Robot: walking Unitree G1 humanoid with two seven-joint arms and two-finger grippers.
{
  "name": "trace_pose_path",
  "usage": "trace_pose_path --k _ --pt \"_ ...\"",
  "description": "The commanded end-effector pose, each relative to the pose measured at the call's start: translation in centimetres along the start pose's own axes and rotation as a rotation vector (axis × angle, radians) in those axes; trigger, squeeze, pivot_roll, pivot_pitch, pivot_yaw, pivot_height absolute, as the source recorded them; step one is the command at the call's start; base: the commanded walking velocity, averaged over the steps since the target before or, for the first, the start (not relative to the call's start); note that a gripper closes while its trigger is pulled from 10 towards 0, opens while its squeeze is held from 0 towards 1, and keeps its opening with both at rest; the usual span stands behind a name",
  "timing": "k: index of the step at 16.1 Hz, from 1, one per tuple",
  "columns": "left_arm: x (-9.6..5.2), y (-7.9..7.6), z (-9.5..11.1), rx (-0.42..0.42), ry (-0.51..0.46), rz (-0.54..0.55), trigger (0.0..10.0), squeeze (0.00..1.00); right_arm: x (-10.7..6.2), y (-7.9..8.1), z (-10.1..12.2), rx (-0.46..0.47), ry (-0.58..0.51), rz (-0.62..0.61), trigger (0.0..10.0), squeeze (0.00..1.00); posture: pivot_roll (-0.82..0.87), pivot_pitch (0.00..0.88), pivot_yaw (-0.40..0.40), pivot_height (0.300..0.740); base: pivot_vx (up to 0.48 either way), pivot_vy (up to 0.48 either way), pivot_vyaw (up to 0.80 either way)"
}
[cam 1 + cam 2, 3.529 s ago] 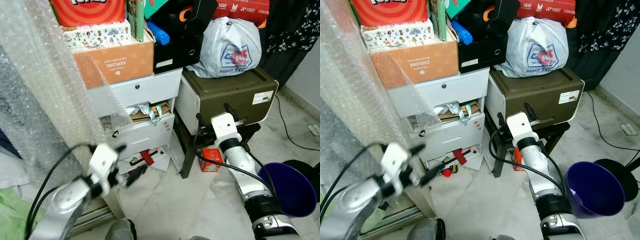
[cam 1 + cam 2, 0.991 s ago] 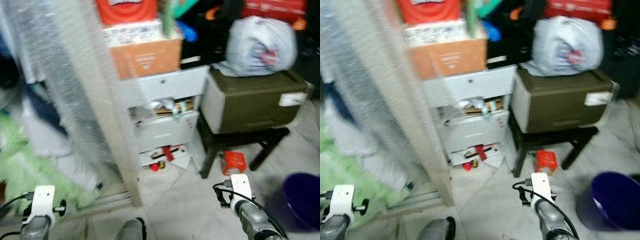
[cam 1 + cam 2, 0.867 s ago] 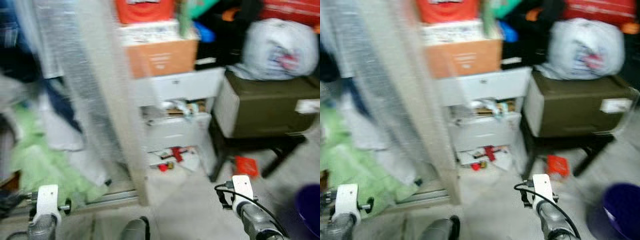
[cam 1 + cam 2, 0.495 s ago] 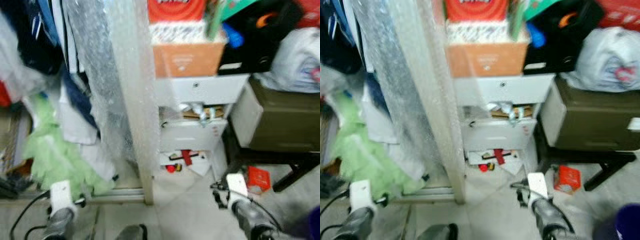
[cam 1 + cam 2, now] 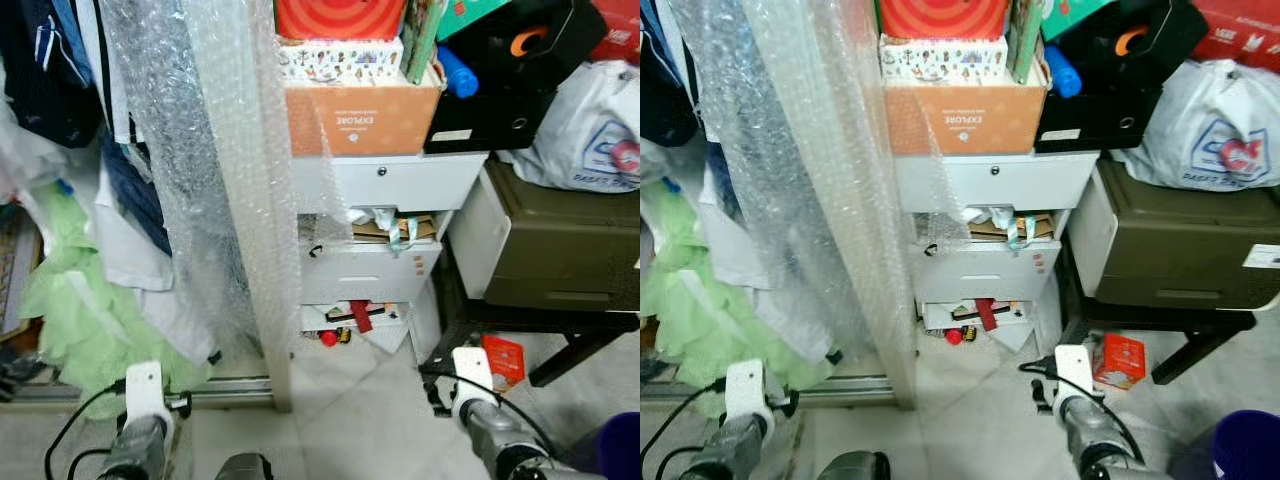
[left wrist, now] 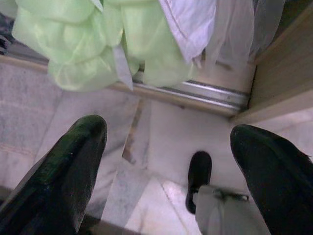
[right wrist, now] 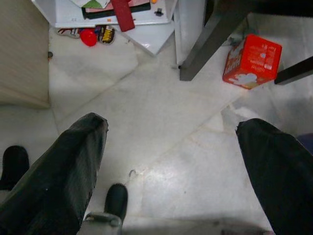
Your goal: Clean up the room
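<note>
left hand (image 6: 166,161) open, low over floor beside green cloth (image 5: 85,310) | bubble-wrapped post (image 5: 245,190) at centre | bare tiles (image 7: 161,127) before drawer unit (image 5: 375,240) | right hand (image 7: 171,161) open, red box (image 7: 252,61) near stand leg (image 7: 208,44)

Bare floor (image 5: 970,400) lower centre gives passage. Bubble-wrapped panel (image 5: 855,200) blocks left; drawer unit (image 5: 985,250) and dark stool (image 5: 1160,330) crowd upper right.
</note>
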State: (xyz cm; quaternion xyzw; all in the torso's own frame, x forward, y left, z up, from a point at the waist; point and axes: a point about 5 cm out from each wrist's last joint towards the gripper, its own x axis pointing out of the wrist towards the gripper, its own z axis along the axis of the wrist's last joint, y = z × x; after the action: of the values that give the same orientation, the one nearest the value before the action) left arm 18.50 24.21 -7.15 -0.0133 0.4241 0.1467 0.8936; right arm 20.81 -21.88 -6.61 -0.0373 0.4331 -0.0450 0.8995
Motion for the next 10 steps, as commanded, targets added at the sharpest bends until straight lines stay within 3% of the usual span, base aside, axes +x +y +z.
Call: trace_pose_path --k 1,4,7,10 --pt "-0.1 0.1 -0.5 -0.001 0.022 0.004 10.0 0.00 -0.2 -0.9 -0.4 0.020 0.006 -0.012 10.0 0.00 -0.03 0.000 -0.016 0.740 0.000 0.000 0.00" --pt "-0.2 0.0 -1.3 -0.003 0.047 -0.003 10.0 0.00 -0.3 -2.4 -0.4 0.027 0.002 -0.025 10.0 0.00 -0.03 0.000 -0.016 0.740 0.000 0.000 0.00" --pt "-0.3 0.0 -1.7 -0.001 0.060 -0.006 10.0 0.00 -0.4 -2.8 -0.3 -0.009 0.000 -0.023 10.0 0.00 -0.03 0.000 -0.018 0.740 0.000 0.000 0.00" --pt "-0.4 0.2 -1.9 0.007 0.070 -0.006 10.0 0.00 -0.4 -3.0 -0.3 -0.025 -0.003 -0.031 10.0 0.00 -0.03 0.000 -0.014 0.740 0.000 0.000 0.76"
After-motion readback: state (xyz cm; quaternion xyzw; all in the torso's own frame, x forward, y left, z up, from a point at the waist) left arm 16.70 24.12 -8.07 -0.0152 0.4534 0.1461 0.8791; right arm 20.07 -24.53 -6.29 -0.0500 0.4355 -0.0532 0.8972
